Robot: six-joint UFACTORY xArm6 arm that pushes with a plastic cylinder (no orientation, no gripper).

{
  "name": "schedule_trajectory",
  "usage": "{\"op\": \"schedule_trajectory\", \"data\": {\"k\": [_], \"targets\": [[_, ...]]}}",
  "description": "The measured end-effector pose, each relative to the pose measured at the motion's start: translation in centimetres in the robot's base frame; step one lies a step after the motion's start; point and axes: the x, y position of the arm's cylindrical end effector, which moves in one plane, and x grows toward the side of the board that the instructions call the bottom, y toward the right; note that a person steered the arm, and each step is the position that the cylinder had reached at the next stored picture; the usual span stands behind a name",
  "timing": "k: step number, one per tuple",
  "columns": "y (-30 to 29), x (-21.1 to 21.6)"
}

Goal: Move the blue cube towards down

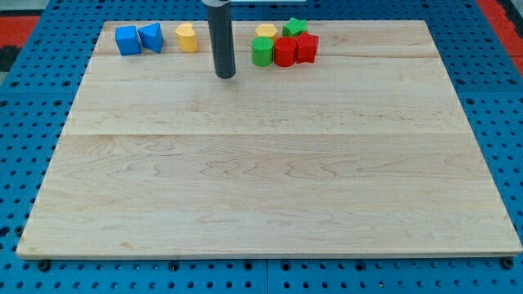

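The blue cube (127, 40) sits near the board's top left corner. A second blue block (151, 37), wedge-like, touches its right side. My tip (225, 75) rests on the board below the top row, to the right of and a little below the blue cube, well apart from it. The dark rod rises from the tip to the view's top edge.
A yellow heart-like block (188, 37) lies right of the blue pair. At the top middle, a cluster holds a yellow block (265, 32), a green star (295, 27), a green cylinder (262, 51), and two red blocks (284, 51) (306, 46). The wooden board (270, 180) lies on a blue pegboard.
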Motion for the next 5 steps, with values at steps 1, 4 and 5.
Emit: {"op": "schedule_trajectory", "data": {"k": [1, 4, 5], "targets": [[0.6, -4.1], [-9.1, -11.2], [-15.8, -10.6]]}}
